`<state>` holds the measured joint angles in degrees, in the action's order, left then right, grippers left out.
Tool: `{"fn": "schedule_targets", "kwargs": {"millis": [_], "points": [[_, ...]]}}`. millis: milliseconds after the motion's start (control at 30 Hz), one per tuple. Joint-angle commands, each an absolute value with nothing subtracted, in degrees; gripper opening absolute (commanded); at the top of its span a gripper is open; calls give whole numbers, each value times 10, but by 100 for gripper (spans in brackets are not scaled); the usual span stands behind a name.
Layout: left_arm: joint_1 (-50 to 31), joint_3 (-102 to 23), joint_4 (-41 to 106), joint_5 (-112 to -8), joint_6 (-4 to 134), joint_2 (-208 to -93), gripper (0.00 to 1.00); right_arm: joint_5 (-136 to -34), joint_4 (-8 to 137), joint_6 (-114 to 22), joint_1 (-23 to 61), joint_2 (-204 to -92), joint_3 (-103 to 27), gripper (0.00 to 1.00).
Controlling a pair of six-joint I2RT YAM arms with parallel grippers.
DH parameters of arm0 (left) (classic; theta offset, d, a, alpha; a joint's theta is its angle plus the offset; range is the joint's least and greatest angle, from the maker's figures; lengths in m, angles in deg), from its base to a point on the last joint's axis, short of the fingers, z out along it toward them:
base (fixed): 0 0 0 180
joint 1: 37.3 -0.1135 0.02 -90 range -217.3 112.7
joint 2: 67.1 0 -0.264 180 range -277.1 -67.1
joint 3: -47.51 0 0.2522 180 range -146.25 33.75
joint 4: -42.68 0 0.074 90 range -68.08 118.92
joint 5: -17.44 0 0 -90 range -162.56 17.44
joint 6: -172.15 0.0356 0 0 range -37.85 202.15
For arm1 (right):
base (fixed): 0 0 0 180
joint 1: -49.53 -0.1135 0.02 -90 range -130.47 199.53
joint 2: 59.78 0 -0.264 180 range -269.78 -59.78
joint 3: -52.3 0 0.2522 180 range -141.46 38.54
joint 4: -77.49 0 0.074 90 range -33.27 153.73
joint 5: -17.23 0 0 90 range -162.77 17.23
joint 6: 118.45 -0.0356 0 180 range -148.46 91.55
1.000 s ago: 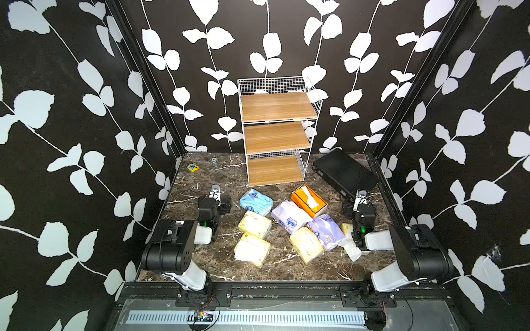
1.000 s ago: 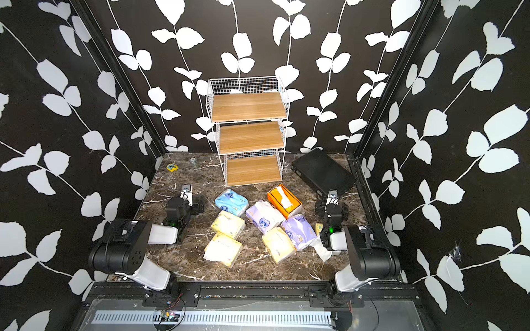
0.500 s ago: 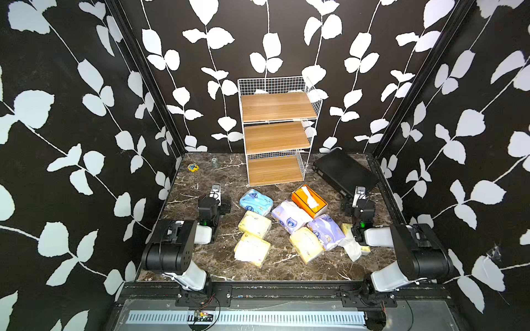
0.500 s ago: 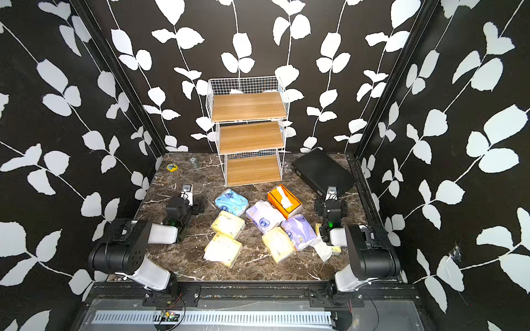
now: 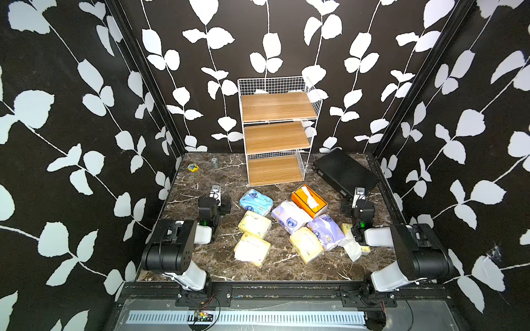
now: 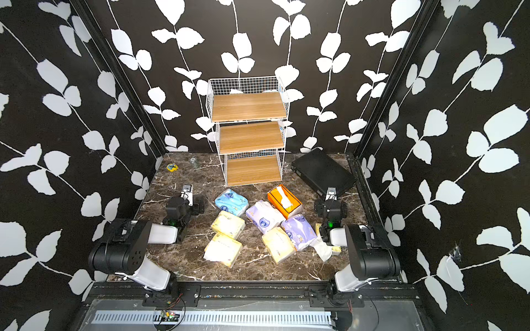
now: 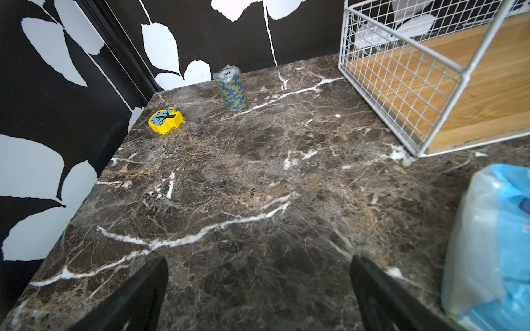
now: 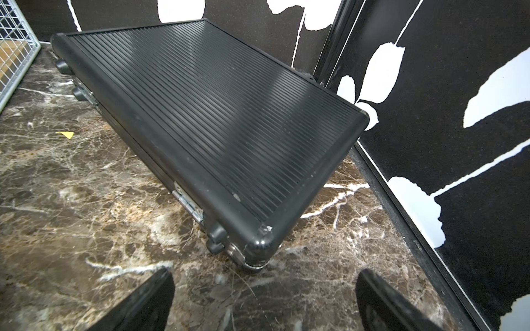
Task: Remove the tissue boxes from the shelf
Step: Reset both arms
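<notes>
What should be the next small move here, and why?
Probably just retract both arms: the shelf looks bare, the tissue packs and orange tissue box lie on the table, and the left end effector and right end effector are open, empty.

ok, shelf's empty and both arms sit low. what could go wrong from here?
1. The open right hand faces a corner of the black case; a forward move could strike it.
2. A pale yellow pack and a loose tissue lie under the right arm; lifting might drag them.
3. The open left hand sits beside the light blue pack; a sideways swing could shove it.
</notes>
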<state>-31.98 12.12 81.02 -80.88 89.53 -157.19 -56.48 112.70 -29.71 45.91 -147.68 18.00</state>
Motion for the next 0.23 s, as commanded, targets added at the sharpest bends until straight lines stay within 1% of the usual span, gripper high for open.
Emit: {"fn": "schedule_targets", "kwargs": {"millis": [0, 200], "points": [[-327, 106, 797, -794, 897, -1561, 99, -558, 1140, -301, 461, -1472, 166, 99], [-332, 105, 794, -784, 894, -1560, 99, -558, 1140, -302, 461, -1471, 166, 99]]}}
